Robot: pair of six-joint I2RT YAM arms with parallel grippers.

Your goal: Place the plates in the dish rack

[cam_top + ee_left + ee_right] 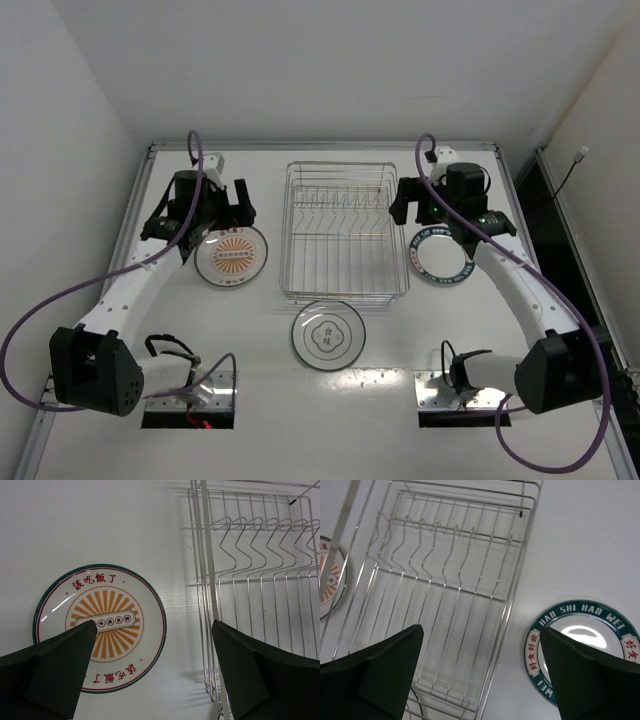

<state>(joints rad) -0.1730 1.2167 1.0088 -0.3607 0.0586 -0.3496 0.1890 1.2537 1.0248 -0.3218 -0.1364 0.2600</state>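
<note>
Rack (pixel 345 295) empty; left gripper (pixel 152 627) over sunburst plate (pixel 105 605), right gripper (pixel 481 630) near teal plate (pixel 580 612), both wide open, holding nothing. Next, probably: pinch a rim.

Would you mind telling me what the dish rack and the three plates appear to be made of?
Dish rack: thin silvery metal wire, shiny, probably chromed or stainless steel. Sunburst plate and teal-banded plate: glossy, with printed decoration and bright glare spots, so glazed ceramic or melamine; I cannot tell which. White emblem plate: similar smooth look, probably the same.
</note>
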